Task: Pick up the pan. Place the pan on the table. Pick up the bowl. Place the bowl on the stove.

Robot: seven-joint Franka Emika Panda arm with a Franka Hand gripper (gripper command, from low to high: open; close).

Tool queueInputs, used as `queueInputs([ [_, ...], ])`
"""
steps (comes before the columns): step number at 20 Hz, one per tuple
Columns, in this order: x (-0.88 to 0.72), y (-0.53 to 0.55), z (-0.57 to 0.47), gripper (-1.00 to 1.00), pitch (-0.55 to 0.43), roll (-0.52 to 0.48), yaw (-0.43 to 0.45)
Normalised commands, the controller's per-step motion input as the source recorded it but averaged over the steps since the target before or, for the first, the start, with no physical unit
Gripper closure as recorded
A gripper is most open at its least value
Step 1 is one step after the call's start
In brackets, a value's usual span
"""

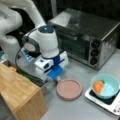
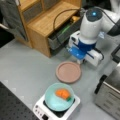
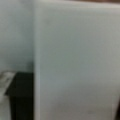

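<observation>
On the table [image 1: 82,107], one pan [image 1: 69,88]; atop the stove [image 1: 105,101], one bowl [image 1: 105,86]; fingers' [image 1: 58,79] state unclear.

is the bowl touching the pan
Apart. In both front views the bowl sits on the stove, and bare table shows between it and the pan.

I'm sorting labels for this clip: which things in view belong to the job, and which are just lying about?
Job:
- shallow round pink pan, on the grey table
- teal bowl holding an orange item, on the small white stove
- tool, beside the pan

Lying about:
- steel toaster oven
- light wooden block
</observation>
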Motion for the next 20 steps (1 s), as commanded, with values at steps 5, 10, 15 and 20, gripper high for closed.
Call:
queueInputs([
  [5, 0.06, 0.01, 0.22, 1.0, 0.067, 0.039, 0.057],
  [10, 0.09, 0.01, 0.34, 1.0, 0.155, 0.06, 0.005],
  [15, 0.16, 0.01, 0.46, 1.0, 0.23, 0.104, -0.025],
  [20, 0.28, 0.01, 0.42, 1.0, 0.27, 0.118, -0.026],
])
